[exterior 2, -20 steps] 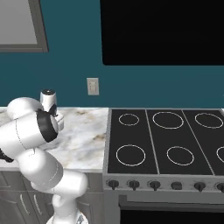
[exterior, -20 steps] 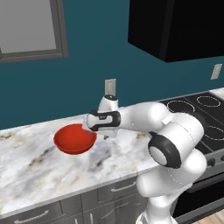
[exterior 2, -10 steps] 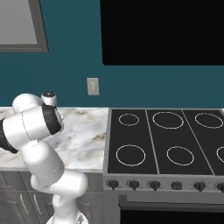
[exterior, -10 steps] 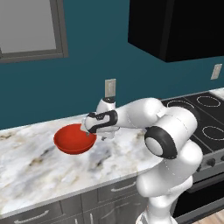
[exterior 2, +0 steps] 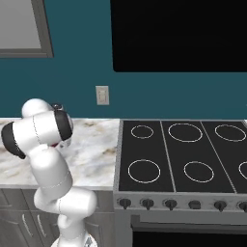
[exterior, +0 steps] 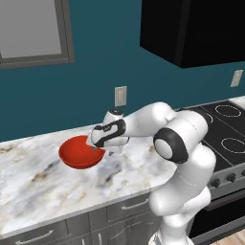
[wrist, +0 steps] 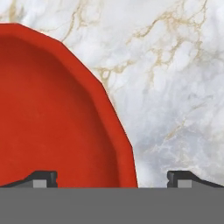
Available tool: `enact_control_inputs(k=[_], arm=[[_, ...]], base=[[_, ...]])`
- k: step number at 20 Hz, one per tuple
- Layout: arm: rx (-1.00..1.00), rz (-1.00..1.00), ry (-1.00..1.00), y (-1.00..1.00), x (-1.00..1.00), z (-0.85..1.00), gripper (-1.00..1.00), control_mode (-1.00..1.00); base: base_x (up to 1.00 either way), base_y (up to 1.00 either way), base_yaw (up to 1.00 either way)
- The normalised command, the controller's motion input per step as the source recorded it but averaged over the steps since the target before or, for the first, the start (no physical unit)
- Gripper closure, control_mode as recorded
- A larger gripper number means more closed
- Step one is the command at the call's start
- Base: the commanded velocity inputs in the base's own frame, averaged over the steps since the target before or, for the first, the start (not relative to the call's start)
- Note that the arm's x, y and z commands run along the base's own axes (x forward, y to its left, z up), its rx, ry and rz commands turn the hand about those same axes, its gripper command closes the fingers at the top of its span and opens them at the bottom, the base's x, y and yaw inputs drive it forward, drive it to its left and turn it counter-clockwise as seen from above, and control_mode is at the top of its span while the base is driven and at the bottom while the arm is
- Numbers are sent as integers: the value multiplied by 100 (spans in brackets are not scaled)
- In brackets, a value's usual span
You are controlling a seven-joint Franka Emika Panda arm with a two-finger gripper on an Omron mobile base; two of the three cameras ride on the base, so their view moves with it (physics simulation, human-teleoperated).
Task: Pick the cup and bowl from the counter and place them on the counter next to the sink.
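From my seat, the arm's elbow is higher than 1 second ago, my tool point(wrist: 112, 178) spread wide astride the rim of the red bowl point(exterior: 79, 152), which sits unmoved on the marble bench point(exterior: 43, 186).

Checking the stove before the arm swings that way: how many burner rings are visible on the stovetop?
6 on the stovetop: three along the back, three along the front, the front-right one cut off by the frame edge. More may lie beyond it.
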Motion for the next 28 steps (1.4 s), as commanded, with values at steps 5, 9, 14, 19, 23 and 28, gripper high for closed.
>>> enact_control_inputs(k=[5, 9, 14, 19, 23, 28], arm=[[0, 0, 2, 8, 7, -21, -100, -100], [0, 0, 3, 2, 0, -3, -100, -100], [0, 0, 0, 0, 0, 0, -100, -100], [0, 0, 0, 0, 0, 0, -100, -100], [0, 0, 0, 0, 0, 0, -100, -100], [0, 0, 0, 0, 0, 0, 100, -100]], base=[[0, 0, 0], [0, 0, 0], [0, 0, 0], [0, 0, 0], [0, 0, 0], [0, 0, 0]])
